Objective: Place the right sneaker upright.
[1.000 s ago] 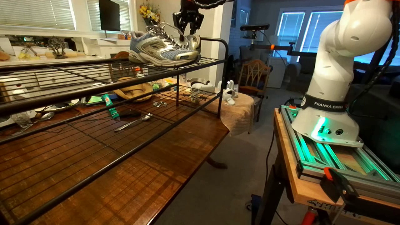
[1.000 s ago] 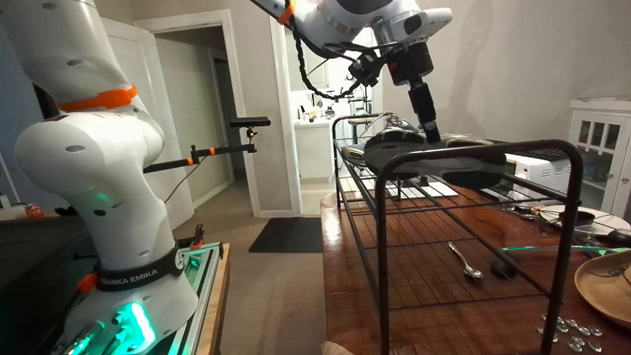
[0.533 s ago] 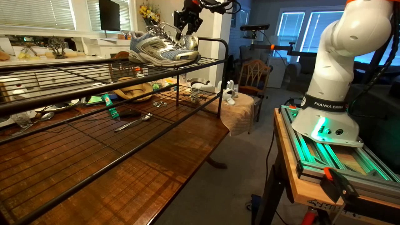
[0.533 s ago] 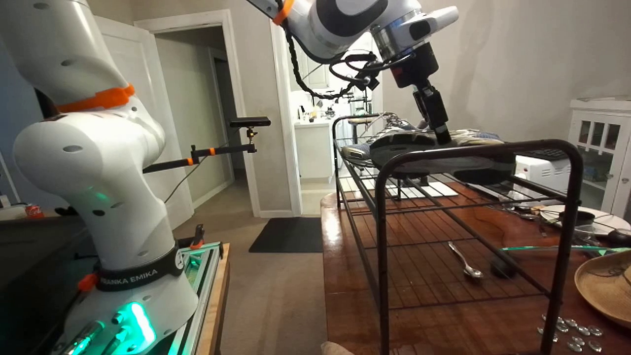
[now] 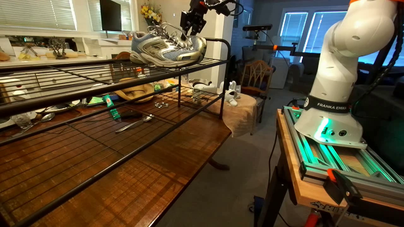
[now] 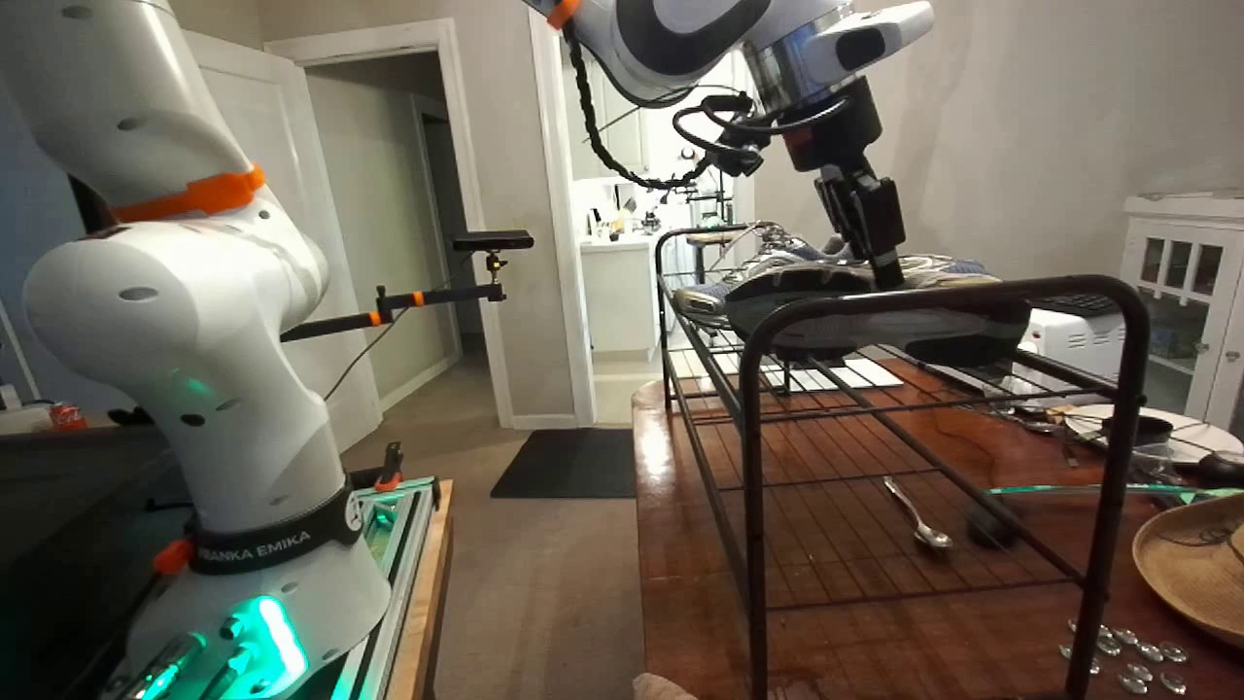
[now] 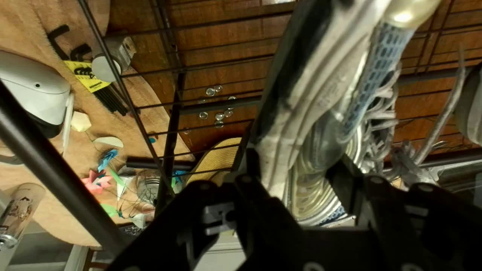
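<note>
The right sneaker (image 7: 312,94) is silver-grey, white and blue mesh. It is tilted on its side at the end of the rack's top shelf, with its dark sole (image 6: 797,292) facing outward in an exterior view. In an exterior view it (image 5: 200,47) is partly hidden behind its twin (image 5: 154,50), which stands upright. The twin's edge (image 7: 472,105) also shows at the right of the wrist view. My gripper (image 7: 293,162) straddles the right sneaker, one finger on the sole side and one on the upper. It appears shut on it. The gripper also shows in both exterior views (image 5: 189,33) (image 6: 884,280).
The black wire rack (image 6: 943,290) stands on a wooden table (image 5: 154,160), its raised end rail beside the sneaker. Below lie a spoon (image 6: 918,515), glass beads (image 7: 219,116) and a straw hat (image 6: 1195,564). A cloth-covered table (image 5: 243,113) stands past the rack's end.
My gripper has moved only slightly, and its wrist has tilted. The right sneaker has shifted and turned along with it. The twin has not moved.
</note>
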Robot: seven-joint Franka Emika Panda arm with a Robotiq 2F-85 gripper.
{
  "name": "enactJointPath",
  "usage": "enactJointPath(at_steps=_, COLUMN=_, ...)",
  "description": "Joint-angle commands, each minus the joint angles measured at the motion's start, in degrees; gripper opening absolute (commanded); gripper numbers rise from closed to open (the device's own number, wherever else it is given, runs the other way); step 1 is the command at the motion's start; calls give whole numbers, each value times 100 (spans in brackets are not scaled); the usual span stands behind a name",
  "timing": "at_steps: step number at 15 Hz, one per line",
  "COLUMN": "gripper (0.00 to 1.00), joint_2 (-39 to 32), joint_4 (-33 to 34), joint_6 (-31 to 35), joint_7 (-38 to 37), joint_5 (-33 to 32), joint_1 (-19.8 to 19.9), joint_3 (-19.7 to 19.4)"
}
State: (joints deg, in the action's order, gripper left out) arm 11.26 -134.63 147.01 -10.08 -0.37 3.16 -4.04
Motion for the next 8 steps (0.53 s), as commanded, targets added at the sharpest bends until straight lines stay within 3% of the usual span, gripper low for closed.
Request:
enactJointPath(at_steps=1, gripper=24, joint_2=80, joint_4=-61, joint_6=-141, joint_7=192, joint_5=-234, joint_1=156, joint_3=26)
enactJointPath(at_steps=8, gripper=24, joint_2=296, joint_4=-185, joint_6=-17, joint_7=1481, joint_5=1721, joint_1=-325, joint_3=-225)
